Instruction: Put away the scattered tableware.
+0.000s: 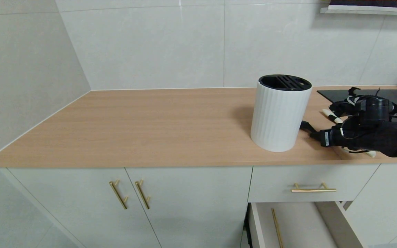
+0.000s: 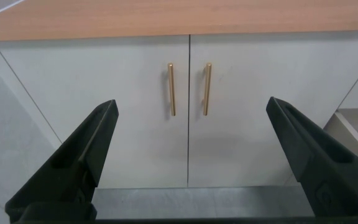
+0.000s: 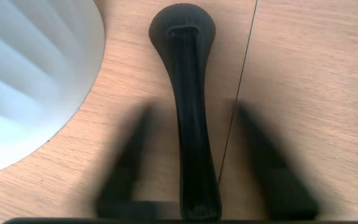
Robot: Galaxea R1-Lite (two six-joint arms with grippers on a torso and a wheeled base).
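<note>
A white ribbed utensil holder (image 1: 280, 117) with a black slotted top stands upright on the wooden counter (image 1: 150, 127); its curved wall (image 3: 30, 74) also shows in the right wrist view. Just to its right a black utensil handle (image 1: 307, 126) lies flat on the counter. My right gripper (image 1: 315, 135) is low over that handle (image 3: 188, 93), open (image 3: 192, 112), with one finger on each side and a gap to each. A white-handled utensil (image 1: 332, 116) lies farther back beside the arm. My left gripper (image 2: 190, 106) is open and holds nothing, below counter height, facing the cabinet doors.
A black cooktop (image 1: 357, 94) is set into the counter at the far right. Tiled walls close the back and left. Below the counter are two cabinet doors with gold handles (image 2: 171, 89), a shut drawer (image 1: 314, 188), and a lower drawer (image 1: 298, 224) pulled open.
</note>
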